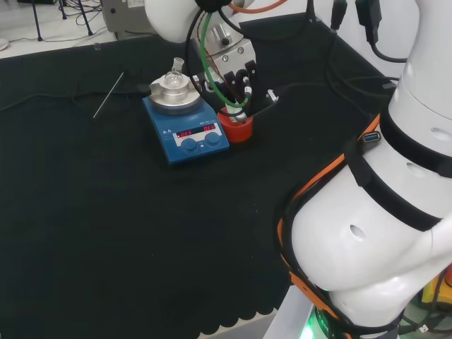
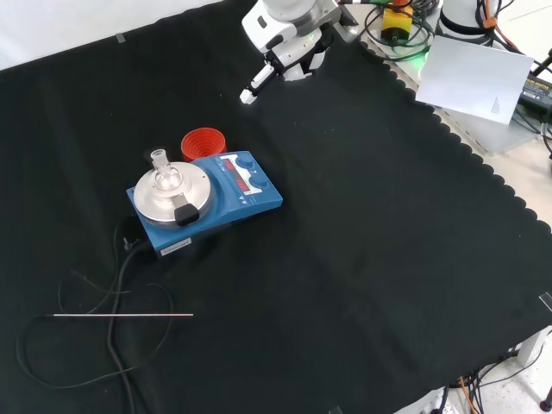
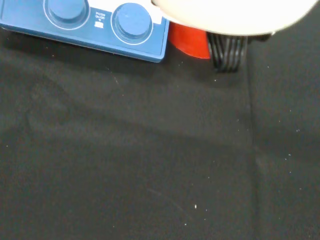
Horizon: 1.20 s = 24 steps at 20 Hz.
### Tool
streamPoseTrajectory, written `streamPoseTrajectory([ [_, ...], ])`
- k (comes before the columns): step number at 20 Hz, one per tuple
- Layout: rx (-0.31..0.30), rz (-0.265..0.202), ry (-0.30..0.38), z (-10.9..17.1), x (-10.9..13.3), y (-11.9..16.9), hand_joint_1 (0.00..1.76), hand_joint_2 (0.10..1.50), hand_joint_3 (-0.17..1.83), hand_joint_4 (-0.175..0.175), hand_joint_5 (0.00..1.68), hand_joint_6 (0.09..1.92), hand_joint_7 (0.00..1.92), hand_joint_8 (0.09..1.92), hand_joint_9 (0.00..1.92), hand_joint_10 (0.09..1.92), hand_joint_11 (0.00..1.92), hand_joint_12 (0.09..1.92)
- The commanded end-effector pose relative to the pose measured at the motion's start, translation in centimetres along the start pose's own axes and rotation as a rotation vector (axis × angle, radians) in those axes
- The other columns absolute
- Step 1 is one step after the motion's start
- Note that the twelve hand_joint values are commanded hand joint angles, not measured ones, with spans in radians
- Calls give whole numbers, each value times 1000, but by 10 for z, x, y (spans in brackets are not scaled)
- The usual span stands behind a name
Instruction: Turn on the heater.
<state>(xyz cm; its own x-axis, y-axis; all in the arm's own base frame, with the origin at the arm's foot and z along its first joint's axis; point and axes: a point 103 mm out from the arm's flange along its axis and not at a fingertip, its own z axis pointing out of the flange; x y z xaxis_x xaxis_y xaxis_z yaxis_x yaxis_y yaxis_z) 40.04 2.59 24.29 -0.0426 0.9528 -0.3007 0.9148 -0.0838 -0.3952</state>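
The blue heater stands on the black cloth with a round silver plate and a small glass flask on it. Red digits glow on its front panel above two blue knobs. My hand hangs just right of the heater in the head view, over a red ribbed ring. In the front view the hand is above the ring and clear of the heater, with one white finger held out straight. It holds nothing.
A thin metal rod and a looping black cable lie on the cloth beyond the heater's back. A white sheet rests past the cloth's scalloped edge. Wide bare cloth spreads in front of the knobs.
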Motion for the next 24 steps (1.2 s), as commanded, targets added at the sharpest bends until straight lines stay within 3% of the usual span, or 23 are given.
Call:
streamPoseTrajectory([
  [1, 152, -88, -12, 32, 23, 15, 1536, 516, 1313, -15, 278, 87, 1625, 1920, 1784, 1746, 1648, 1573],
  [12, 227, -144, -27, 45, 49, 37, 1539, 508, 1337, -11, 258, 87, 1630, 1920, 1787, 1755, 1650, 1585],
  [24, 246, -170, -41, 53, 57, 39, 1540, 502, 1353, -9, 254, 87, 1633, 1920, 1788, 1761, 1650, 1590],
])
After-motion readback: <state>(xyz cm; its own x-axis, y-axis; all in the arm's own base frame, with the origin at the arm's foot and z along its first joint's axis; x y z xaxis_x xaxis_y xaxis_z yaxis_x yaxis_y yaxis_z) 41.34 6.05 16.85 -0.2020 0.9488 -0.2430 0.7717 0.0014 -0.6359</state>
